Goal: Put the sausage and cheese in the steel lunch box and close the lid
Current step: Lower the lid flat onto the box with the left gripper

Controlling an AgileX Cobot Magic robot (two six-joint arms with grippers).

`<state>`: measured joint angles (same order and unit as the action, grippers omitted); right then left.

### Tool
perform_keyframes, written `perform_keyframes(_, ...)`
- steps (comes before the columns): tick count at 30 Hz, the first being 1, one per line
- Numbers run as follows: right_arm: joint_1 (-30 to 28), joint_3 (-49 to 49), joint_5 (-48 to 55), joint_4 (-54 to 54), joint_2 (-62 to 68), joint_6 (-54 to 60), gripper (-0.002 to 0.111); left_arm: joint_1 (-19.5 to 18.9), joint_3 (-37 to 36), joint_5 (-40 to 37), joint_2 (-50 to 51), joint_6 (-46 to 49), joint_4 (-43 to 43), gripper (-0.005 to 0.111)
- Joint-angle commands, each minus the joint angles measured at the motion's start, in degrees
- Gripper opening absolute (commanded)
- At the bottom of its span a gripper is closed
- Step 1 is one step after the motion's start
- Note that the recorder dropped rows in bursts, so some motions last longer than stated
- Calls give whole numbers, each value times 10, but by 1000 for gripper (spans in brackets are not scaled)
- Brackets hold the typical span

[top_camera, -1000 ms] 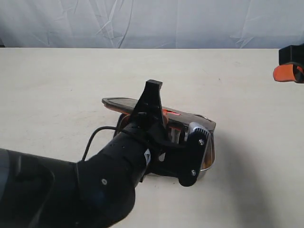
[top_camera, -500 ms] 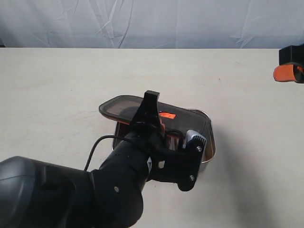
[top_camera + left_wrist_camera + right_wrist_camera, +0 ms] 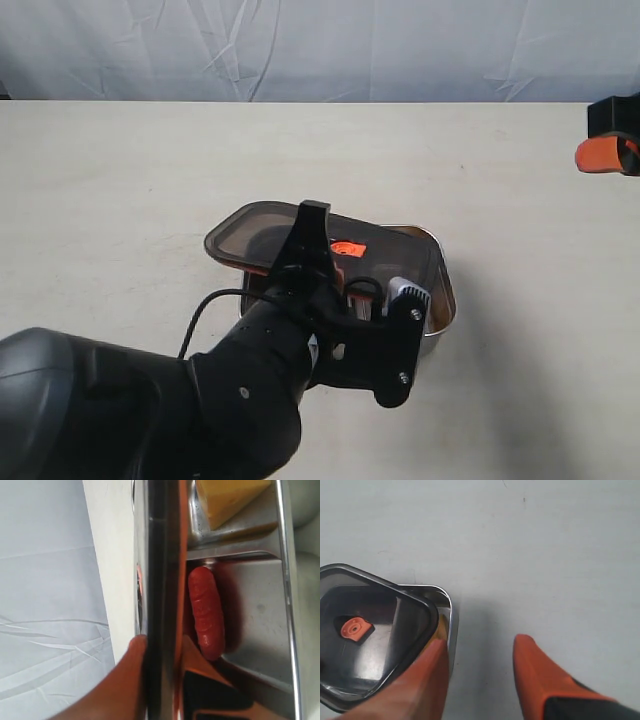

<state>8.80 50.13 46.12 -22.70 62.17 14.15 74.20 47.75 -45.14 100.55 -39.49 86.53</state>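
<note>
The dark tinted lid [image 3: 270, 235] lies nearly flat over the steel lunch box [image 3: 446, 292], offset to the left so the box's right rim shows. My left gripper [image 3: 320, 248] is shut on the lid's near edge. In the left wrist view the lid [image 3: 162, 555] runs edge-on between the fingers [image 3: 125, 680]. Beneath it the red sausage [image 3: 206, 612] lies in one compartment and the yellow cheese [image 3: 227, 497] in the other. My right gripper [image 3: 480, 647] hangs open over bare table beside the box rim [image 3: 451, 620]. The lid's orange valve [image 3: 354, 629] shows from above.
The beige table [image 3: 120, 170] spreads around the box, with a white cloth backdrop [image 3: 300, 45] behind it. My left arm's bulky black body [image 3: 200, 400] fills the near left. The right gripper [image 3: 590, 155] sits at the far right edge.
The lid has come down from a steep tilt to nearly flat over the box. My left arm has lowered with it. The right gripper has not moved.
</note>
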Motion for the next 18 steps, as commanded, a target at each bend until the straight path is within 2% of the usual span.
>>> perform_keyframes(1,-1,-1,0,4,-5,2,42,3,-2,28,2,-4,-26,19)
perform_keyframes(8,-1,-1,1,4,-5,2,42,3,-2,28,2,-4,-47,41)
perform_keyframes(18,-1,-1,2,4,-5,2,42,3,-2,28,2,-4,-68,45)
